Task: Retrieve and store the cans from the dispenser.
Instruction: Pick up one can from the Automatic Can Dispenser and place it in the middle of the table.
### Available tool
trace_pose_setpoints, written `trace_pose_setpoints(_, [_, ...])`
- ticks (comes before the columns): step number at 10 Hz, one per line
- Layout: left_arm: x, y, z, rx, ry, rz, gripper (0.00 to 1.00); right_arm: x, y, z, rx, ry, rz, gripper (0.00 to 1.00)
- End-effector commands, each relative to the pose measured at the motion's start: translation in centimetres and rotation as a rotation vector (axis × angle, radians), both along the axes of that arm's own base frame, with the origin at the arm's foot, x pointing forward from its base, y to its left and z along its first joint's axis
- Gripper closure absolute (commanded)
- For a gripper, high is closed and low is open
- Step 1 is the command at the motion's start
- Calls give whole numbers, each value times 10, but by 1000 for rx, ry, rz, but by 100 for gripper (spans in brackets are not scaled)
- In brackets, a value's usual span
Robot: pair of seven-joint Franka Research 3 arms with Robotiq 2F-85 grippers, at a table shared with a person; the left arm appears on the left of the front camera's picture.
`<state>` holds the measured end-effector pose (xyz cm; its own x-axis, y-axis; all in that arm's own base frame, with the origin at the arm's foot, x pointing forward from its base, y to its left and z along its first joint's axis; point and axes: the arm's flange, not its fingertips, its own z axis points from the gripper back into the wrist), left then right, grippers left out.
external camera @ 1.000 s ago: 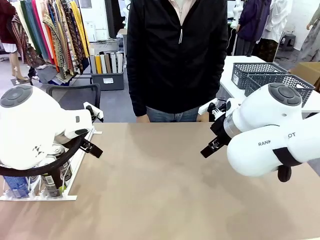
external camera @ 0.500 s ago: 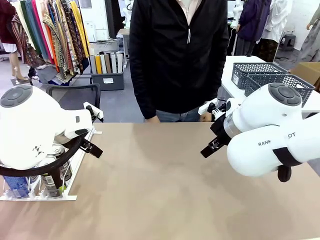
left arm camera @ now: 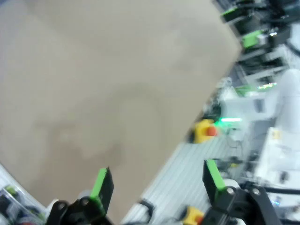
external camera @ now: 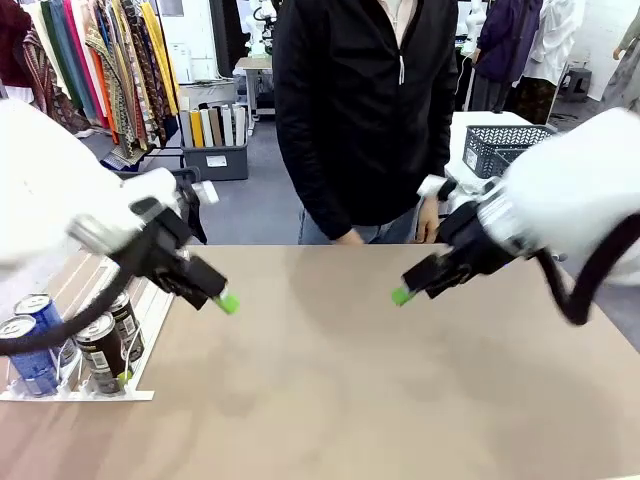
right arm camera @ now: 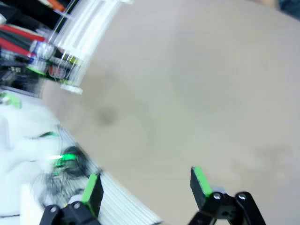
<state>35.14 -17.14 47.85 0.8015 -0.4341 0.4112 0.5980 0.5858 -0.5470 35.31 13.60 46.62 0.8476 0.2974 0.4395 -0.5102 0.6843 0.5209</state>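
Observation:
The white dispenser [external camera: 150, 312] lies at the table's left edge. Blue cans [external camera: 38, 314] and dark cans [external camera: 102, 362] stand in its near end. My left gripper [external camera: 224, 299] hangs over the table just right of the dispenser, apart from the cans. In the left wrist view the left gripper [left arm camera: 156, 178] is open with nothing between its green pads. My right gripper [external camera: 403, 294] hovers over the table's right half. It is open and empty in its own view [right arm camera: 145, 183], where the dispenser [right arm camera: 92, 24] and blurred cans [right arm camera: 43, 49] lie far off at the top left.
A person in a black jacket [external camera: 360, 110] stands at the far edge, with a hand [external camera: 349, 238] at the table. Grey-blue lattice baskets [external camera: 498, 142] sit on a side table behind my right arm. Bare tan tabletop [external camera: 320, 380] spreads between the grippers.
Both arms have swung fast and look blurred. Both grippers now point down and inward, showing their green pads. The cans stand uncovered, and the person has shifted to the right.

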Motion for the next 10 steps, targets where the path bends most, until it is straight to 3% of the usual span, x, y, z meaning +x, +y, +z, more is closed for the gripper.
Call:
trace_pose_setpoints(1, [14,70,26,-242,213,97,0,-12,-72,28,398,117,-12,0])
trace_pose_setpoints(2, [13,113,39,-322,209,171,0,-27,-108,35,497,92,-49,0])
trace_pose_setpoints(4, [4,239,51,-531,207,431,0,-57,-187,28,626,46,-213,0])
trace_pose_setpoints(6, [-20,327,29,-689,216,618,0,-73,-244,5,725,47,-359,0])
trace_pose_setpoints(9, [-67,392,-4,-853,155,767,0,-81,-281,-25,792,73,-487,0])
trace_pose_setpoints(10, [-56,385,9,-739,224,742,0,-76,-274,-27,718,57,-501,0])
